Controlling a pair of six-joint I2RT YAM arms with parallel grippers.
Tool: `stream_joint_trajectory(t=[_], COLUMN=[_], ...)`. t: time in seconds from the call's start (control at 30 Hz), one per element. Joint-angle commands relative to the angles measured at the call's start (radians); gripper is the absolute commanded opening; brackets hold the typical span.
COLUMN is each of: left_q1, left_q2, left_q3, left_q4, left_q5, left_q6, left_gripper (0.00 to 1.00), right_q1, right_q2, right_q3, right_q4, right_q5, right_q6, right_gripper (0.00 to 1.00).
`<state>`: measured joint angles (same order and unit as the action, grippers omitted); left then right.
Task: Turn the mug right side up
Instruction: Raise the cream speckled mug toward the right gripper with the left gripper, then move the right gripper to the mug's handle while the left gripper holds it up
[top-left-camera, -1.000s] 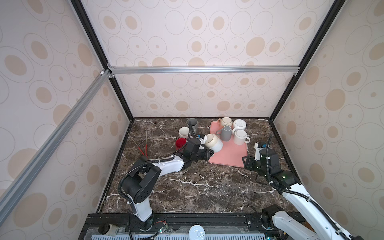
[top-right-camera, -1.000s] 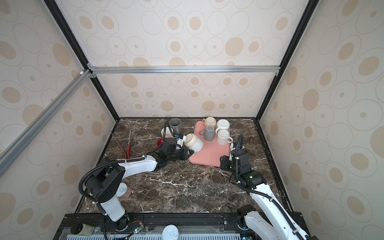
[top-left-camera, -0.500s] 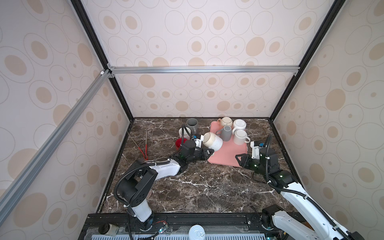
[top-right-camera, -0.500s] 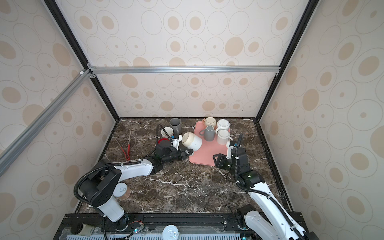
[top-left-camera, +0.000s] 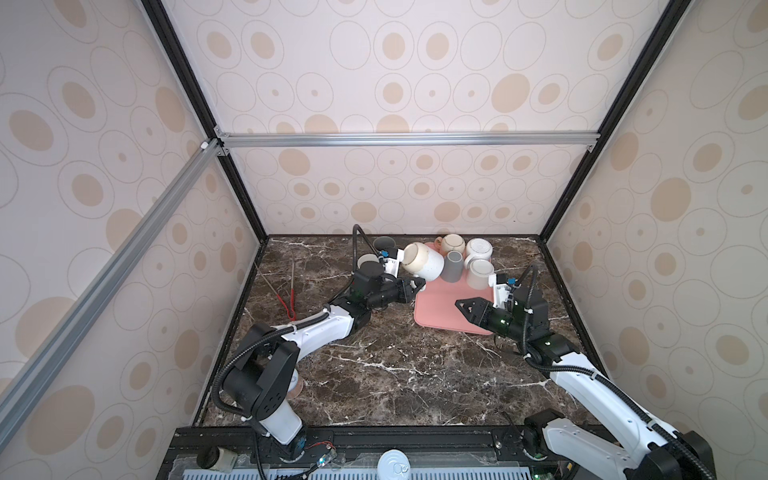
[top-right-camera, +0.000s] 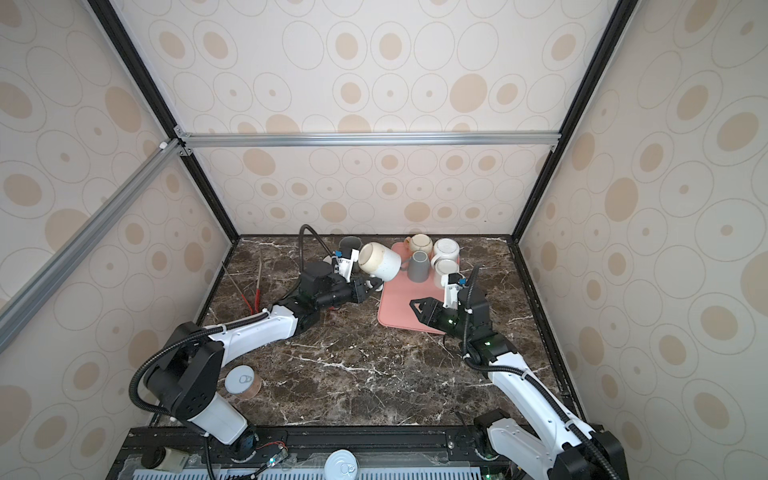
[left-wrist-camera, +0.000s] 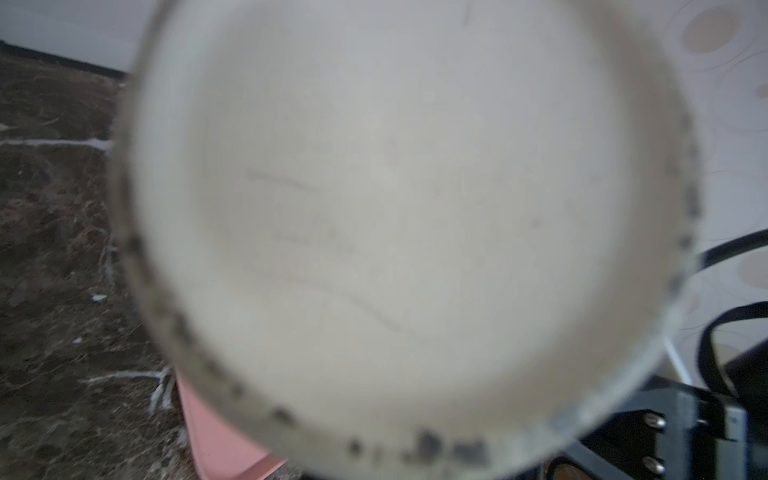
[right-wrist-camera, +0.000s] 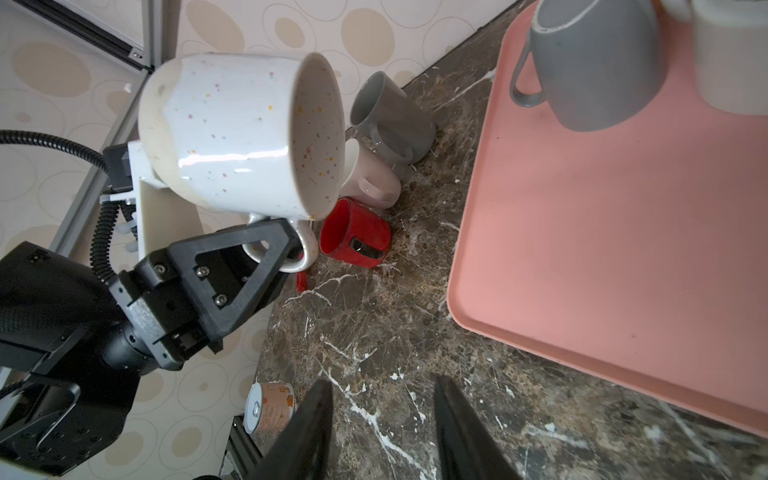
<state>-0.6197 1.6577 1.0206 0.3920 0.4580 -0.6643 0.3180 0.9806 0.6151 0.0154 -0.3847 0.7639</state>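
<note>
My left gripper (top-left-camera: 417, 286) (top-right-camera: 371, 285) is shut on the handle (right-wrist-camera: 300, 253) of the white speckled mug (top-left-camera: 423, 261) (top-right-camera: 380, 259) (right-wrist-camera: 232, 137). The mug hangs in the air beside the pink tray's left edge, tipped on its side, mouth towards the right arm. Its beige base (left-wrist-camera: 395, 228) fills the left wrist view, blurred, and hides the left fingers there. My right gripper (top-left-camera: 460, 304) (top-right-camera: 414, 304) (right-wrist-camera: 384, 384) stands open and empty over the tray's near edge, pointing at the mug from a short way off.
The pink tray (top-left-camera: 440, 320) (right-wrist-camera: 623, 249) carries a grey mug (top-left-camera: 452, 267) upside down and several pale mugs (top-left-camera: 478, 249) at its back. Grey (right-wrist-camera: 390, 116), pinkish (right-wrist-camera: 370, 178) and red (right-wrist-camera: 357, 237) mugs crowd the marble behind the held mug. Red-handled tongs (top-left-camera: 286, 291) lie left; a can (top-right-camera: 241, 382) stands near the left arm's base.
The left gripper has lifted the mug higher and tipped it further over. The right gripper has moved left and away from the front edge, closer to the mug.
</note>
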Motion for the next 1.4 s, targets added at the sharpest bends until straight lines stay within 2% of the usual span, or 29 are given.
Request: stream_joint_trajectory(t=[0.0,0.23,0.4,0.53,0.6,0.67,0.77,0.87,1.03,1.2,1.33,1.37], left_q1=[-0.057,-0.114,-0.146,-0.170,-0.179,-0.184,-0.183,-0.182,-0.183,-0.183,-0.182,-0.182], left_q2=[0.077,0.234,0.331,0.364,0.373,0.375,0.366,0.354,0.353,0.360,0.340,0.336], left_q3=[0.111,0.219,0.283,0.320,0.333,0.341,0.340,0.335,0.334,0.337,0.322,0.319], left_q4=[-0.162,-0.263,-0.309,-0.342,-0.363,-0.382,-0.390,-0.389,-0.399,-0.415,-0.405,-0.403], left_q5=[-0.092,-0.197,-0.255,-0.342,-0.378,-0.398,-0.388,-0.395,-0.418,-0.432,-0.442,-0.446], left_q6=[0.198,0.348,0.431,0.482,0.500,0.510,0.499,0.469,0.432,0.425,0.430,0.433], left_gripper=[0.00,0.00,0.00,0.00,0.07,0.23,0.40,0.46,0.42,0.24,0.02,0.00], right_q1=[-0.003,-0.003,-0.003,-0.003,-0.003,-0.003,-0.003,-0.003,-0.003,-0.002,-0.003,-0.003], right_q2=[-0.007,-0.026,0.002,0.039,0.064,0.096,0.135,0.155,0.150,0.127,0.117,0.117], right_q3=[-0.039,-0.062,-0.030,-0.003,0.017,0.043,0.069,0.077,0.066,0.042,0.030,0.031], right_q4=[-0.067,-0.125,-0.172,-0.204,-0.230,-0.253,-0.263,-0.249,-0.239,-0.239,-0.238,-0.238], right_q5=[0.085,0.169,0.173,0.177,0.180,0.184,0.177,0.168,0.166,0.175,0.181,0.182], right_q6=[0.049,0.054,0.024,0.000,-0.014,-0.029,-0.038,-0.032,-0.029,-0.033,-0.034,-0.035], right_gripper=[0.43,0.43,0.43,0.43,0.43,0.43,0.43,0.43,0.43,0.43,0.43,0.43])
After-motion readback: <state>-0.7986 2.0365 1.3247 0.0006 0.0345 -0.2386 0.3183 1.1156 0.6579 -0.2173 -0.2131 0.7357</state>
